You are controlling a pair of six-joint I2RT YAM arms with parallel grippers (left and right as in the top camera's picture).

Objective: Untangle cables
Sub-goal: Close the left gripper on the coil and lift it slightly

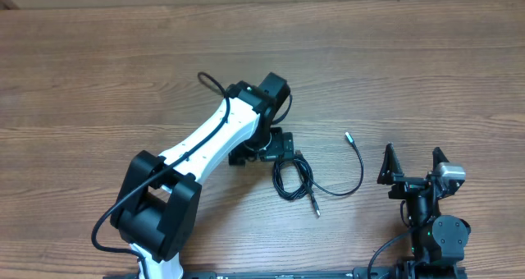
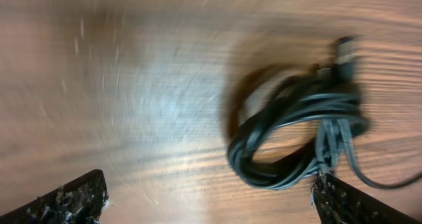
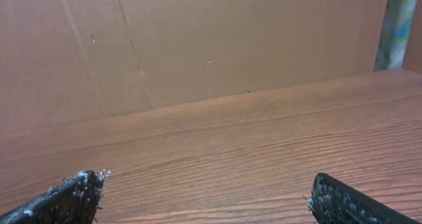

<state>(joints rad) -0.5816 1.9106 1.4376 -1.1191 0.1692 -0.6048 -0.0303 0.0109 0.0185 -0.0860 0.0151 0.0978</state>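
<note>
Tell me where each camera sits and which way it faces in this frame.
Overhead: above the table, looking straight down; shows both arms, the left gripper by the cables, the right gripper apart.
Left wrist: on the left arm, facing down at the coiled cables, blurred; own fingertips at the bottom corners.
Right wrist: low, facing across the table to a brown wall; own fingertips.
Shared: overhead and left wrist both show the cables.

Wood-grain table (image 1: pixel 98 57) fills the overhead view, and at its far edge a plain brown cardboard wall (image 3: pixel 198 39) stands upright
</note>
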